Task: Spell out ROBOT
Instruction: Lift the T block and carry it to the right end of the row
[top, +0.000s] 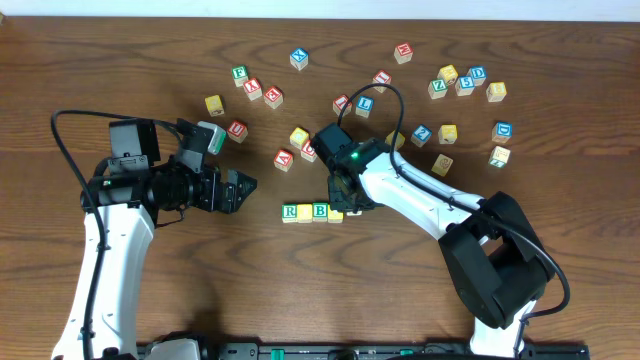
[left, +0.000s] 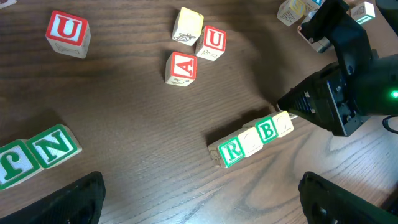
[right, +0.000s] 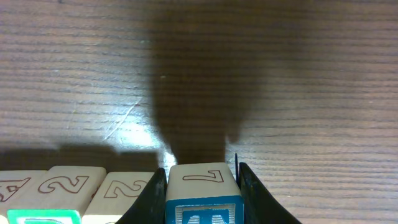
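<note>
At end of letter row (top: 312, 212), beyond B (left: 267, 130): right gripper (right: 200, 169) pinches blue-faced cube (right: 202, 196). One finger is wedged against neighbouring yellow cube (right: 127, 190). Risk: opening jaws shove neighbour, skewing row; cube sticks, drags on retreat. Left gripper (top: 240, 188) spread wide, empty.

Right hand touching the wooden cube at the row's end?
Touching. Right wrist view: right hand clamps flush on both sides of the small blue-sided wooden cube.

White arm links (top: 105, 262), black joints (top: 168, 186), black cables (top: 58, 135), green LED (top: 352, 156).
</note>
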